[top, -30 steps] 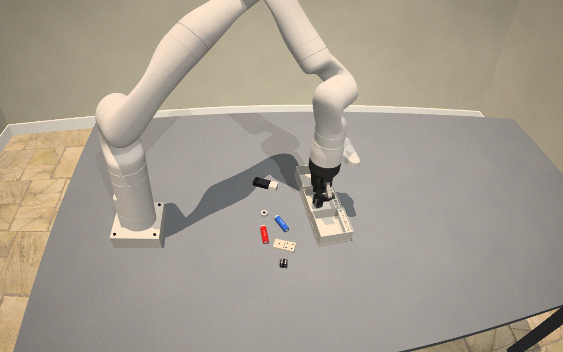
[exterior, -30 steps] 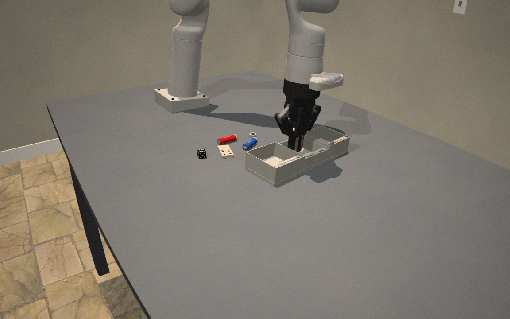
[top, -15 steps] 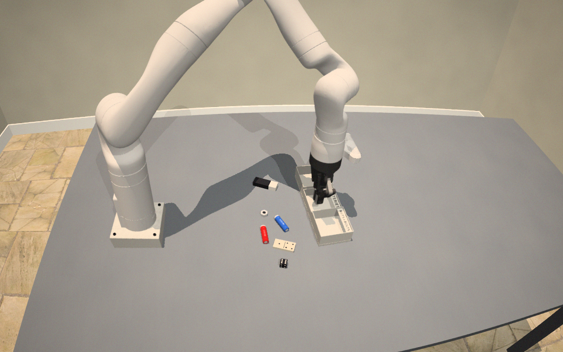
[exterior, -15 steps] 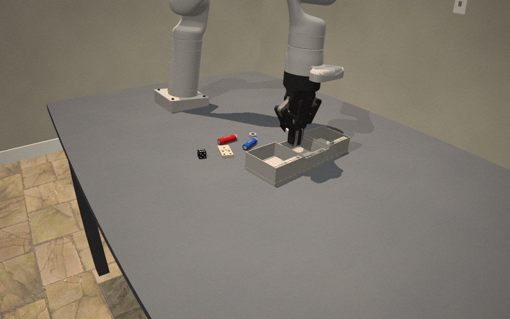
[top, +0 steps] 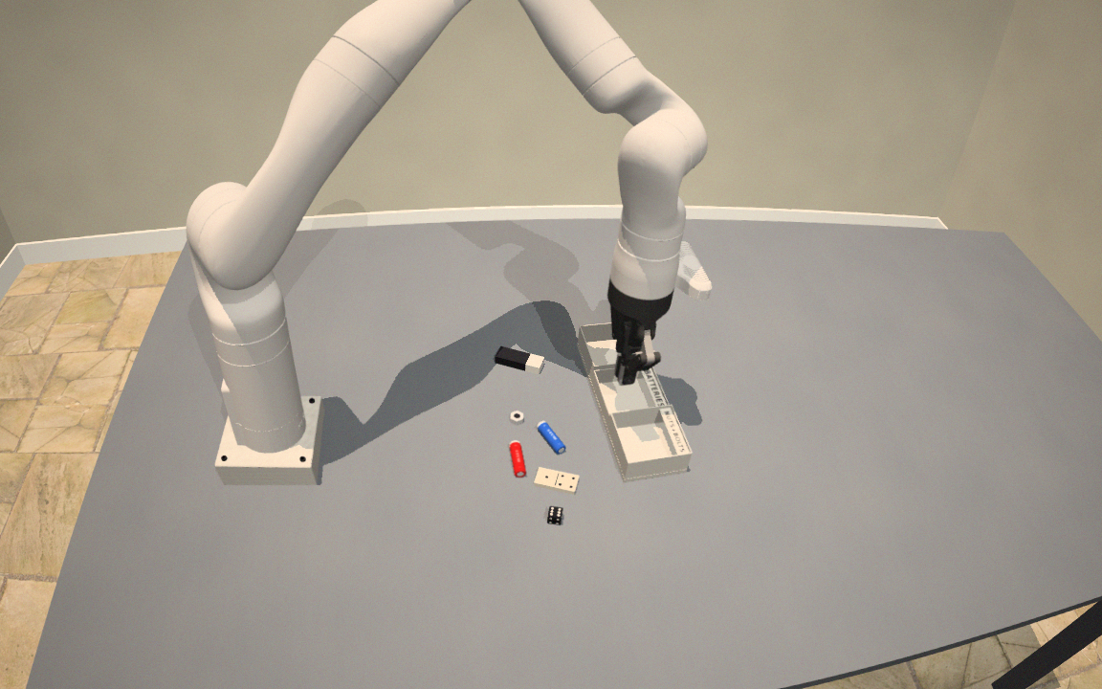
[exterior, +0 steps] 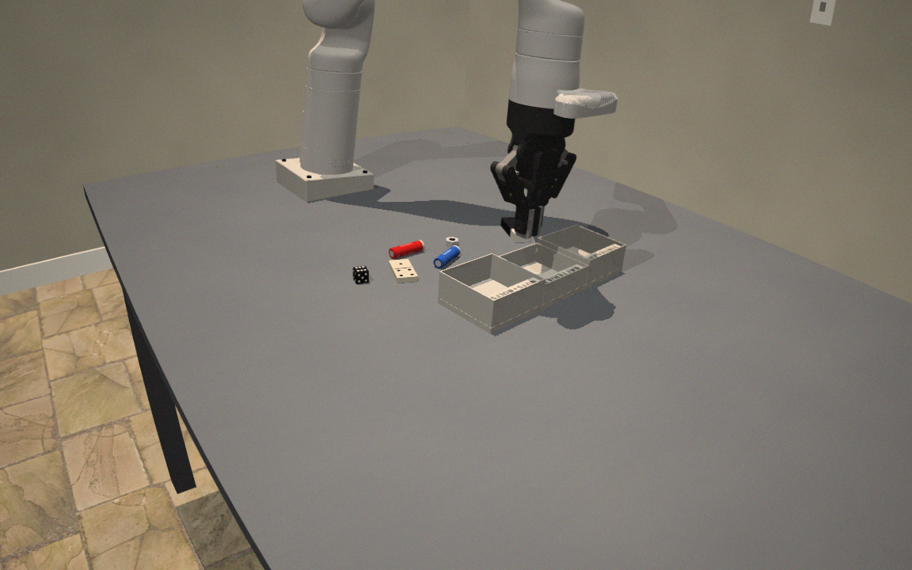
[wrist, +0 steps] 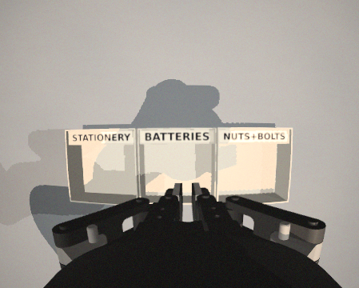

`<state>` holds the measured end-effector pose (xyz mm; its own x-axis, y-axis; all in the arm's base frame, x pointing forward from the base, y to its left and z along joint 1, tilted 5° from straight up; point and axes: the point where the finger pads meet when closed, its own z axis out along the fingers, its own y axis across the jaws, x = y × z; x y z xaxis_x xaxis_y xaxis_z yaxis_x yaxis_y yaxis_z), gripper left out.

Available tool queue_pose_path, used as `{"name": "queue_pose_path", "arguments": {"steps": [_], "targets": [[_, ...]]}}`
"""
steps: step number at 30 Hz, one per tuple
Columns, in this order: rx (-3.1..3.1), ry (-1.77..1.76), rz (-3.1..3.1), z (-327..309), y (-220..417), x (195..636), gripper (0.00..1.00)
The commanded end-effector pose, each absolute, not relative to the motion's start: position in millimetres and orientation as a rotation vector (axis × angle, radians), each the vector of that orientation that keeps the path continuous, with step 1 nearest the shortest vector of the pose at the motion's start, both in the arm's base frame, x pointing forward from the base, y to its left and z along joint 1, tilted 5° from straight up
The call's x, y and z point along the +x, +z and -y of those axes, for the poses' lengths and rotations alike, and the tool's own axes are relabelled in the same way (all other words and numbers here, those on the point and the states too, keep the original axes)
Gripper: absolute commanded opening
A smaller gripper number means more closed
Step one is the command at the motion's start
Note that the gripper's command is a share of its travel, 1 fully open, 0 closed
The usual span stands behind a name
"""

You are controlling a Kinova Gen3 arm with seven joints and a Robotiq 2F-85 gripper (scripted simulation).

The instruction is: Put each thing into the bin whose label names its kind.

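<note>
Grey counter [top: 837,411] carried three joined bins [exterior: 466,301], all seen bare. Above the BATTERIES bin [wrist: 177,162] the tool [exterior: 524,228] was held nearly closed, gripping nothing. Sorting was judged barely begun; next, the blue battery [top: 551,436] would need grasping.

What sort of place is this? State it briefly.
Probably a bare robot test room: one arm bolted to a grey table, labelled sorting bins, stone-tile floor, plain walls.
</note>
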<state>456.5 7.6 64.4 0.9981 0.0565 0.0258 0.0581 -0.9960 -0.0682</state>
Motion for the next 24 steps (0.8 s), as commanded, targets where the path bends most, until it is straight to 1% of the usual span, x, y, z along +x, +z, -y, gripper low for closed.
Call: {"name": "queue_pose_path", "arguments": {"steps": [1,8,24], "targets": [[-3.065,-0.056,0.098,-11.3,71.4,460.0,0.09],[-3.065,-0.056,0.098,-16.3,71.7,459.8,0.09],[-3.065,-0.056,0.098,-91.0,77.3,456.4,0.09]]}}
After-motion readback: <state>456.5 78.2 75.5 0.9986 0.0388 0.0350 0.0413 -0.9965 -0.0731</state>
